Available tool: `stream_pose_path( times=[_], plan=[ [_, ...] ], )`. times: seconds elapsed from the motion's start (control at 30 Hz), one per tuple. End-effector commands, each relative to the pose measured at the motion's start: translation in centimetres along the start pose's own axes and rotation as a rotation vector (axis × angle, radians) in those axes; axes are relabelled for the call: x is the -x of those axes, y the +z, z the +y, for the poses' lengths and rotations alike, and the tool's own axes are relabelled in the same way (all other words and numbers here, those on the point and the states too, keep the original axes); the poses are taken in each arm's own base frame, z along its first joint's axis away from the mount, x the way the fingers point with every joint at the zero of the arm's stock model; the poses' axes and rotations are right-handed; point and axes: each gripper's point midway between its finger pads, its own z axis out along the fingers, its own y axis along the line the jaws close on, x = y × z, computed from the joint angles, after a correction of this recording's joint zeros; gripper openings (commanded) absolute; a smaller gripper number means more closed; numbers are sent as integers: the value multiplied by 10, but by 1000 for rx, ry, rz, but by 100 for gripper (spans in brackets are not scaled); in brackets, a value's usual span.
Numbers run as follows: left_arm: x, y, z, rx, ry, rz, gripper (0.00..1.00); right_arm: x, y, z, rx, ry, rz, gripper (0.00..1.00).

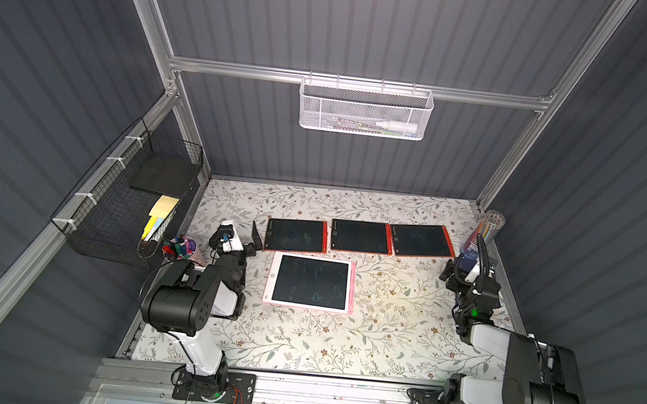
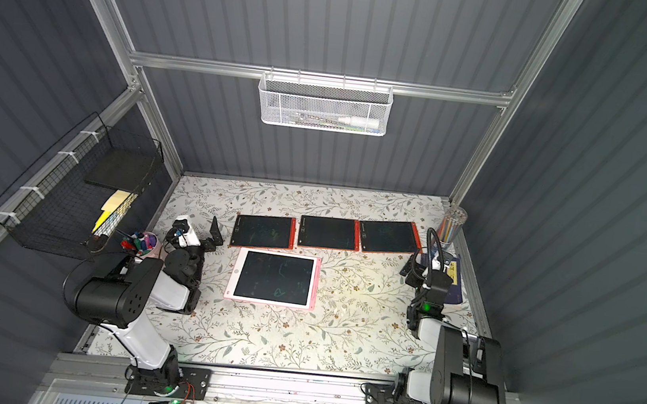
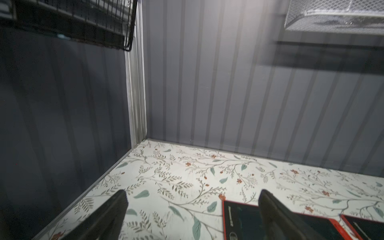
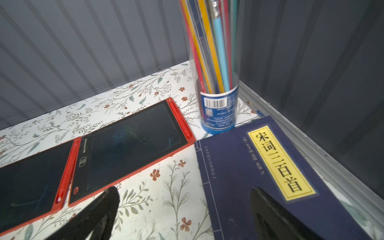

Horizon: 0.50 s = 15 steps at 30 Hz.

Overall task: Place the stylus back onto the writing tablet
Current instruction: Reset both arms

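A pink writing tablet (image 1: 310, 282) lies mid-table, with a pink stylus (image 1: 352, 285) along its right edge in both top views. Behind it, three red tablets (image 1: 359, 236) sit in a row. The right wrist view shows a red stylus (image 4: 179, 119) seated in the edge slot of the rightmost red tablet (image 4: 128, 145). My left gripper (image 1: 253, 240) hangs open and empty just left of the leftmost red tablet (image 3: 241, 220). My right gripper (image 4: 184, 190) is open and empty at the table's right side, one finger over a blue book (image 4: 259, 176).
A cup of markers (image 1: 180, 247) stands by the left arm. A clear tube of pencils (image 4: 216, 83) stands in the back right corner beside the book. A black wire basket (image 1: 127, 197) hangs on the left wall and a white mesh basket (image 1: 365, 110) on the back rail.
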Motion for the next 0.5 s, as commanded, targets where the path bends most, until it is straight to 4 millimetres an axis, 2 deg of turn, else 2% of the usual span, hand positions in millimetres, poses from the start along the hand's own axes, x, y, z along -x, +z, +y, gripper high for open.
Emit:
stream_pose_path(
  times=[0.0,0.07,0.13,0.17,0.27,0.47],
  plan=[
    [55,-3,-2,-18,-43,-214,99,0,5,18,86,26,-47,99],
    [55,-3,-2,-19,-43,-217,100,-6,10,44,179,-89,-74,99],
    [55,-3,-2,-17,-41,-213,99,-22,23,64,191,-207,-45,99],
    [55,-3,-2,-17,-43,-214,99,-23,27,73,196,-263,-58,99],
    [54,-3,-1,-16,-43,-214,100,-20,27,64,169,-219,-67,99],
    [55,-3,-1,-16,-43,-214,99,-21,28,60,137,-195,-6,99]
  ],
)
